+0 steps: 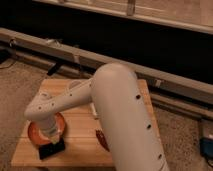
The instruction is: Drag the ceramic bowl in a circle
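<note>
The ceramic bowl [35, 133], orange-red and shallow, sits near the front left corner of the wooden table [80, 131]. My white arm sweeps down from the right, and its wrist covers much of the bowl's middle. The gripper [51, 148] points down at the bowl's front rim, its pale fingers shut on that rim just above the table's front edge.
A reddish object [102, 141] shows partly beside my arm at the table's front. A small dark item [93, 111] lies just in front of the bowl. Speckled floor surrounds the table. A long metal rail [60, 50] runs behind, and a blue object [206, 148] lies on the floor at right.
</note>
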Robot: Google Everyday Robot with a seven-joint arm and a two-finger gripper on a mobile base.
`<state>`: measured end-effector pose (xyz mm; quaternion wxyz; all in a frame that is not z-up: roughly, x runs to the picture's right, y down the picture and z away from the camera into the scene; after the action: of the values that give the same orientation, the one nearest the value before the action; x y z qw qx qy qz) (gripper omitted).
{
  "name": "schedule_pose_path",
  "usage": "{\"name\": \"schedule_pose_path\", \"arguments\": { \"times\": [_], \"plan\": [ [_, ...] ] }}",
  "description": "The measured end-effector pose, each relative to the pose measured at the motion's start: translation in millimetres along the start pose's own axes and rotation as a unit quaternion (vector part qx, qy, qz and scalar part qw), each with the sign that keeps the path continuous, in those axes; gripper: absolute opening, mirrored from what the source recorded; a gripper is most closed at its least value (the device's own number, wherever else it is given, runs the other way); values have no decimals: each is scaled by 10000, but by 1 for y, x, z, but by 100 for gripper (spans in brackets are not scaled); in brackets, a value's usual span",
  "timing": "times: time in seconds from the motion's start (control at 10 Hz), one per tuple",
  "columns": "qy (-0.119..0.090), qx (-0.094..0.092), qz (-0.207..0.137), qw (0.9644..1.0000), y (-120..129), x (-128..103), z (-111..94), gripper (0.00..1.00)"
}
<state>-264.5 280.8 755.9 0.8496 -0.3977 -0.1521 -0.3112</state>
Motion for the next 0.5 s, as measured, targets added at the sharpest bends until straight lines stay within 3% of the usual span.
{"name": "schedule_pose_path", "arguments": {
  "times": [0.3,0.5],
  "plan": [
    [0,-184,322,9993,41,21,6,0],
    [35,-210,720,9972,60,50,5,0]
  ]
}}
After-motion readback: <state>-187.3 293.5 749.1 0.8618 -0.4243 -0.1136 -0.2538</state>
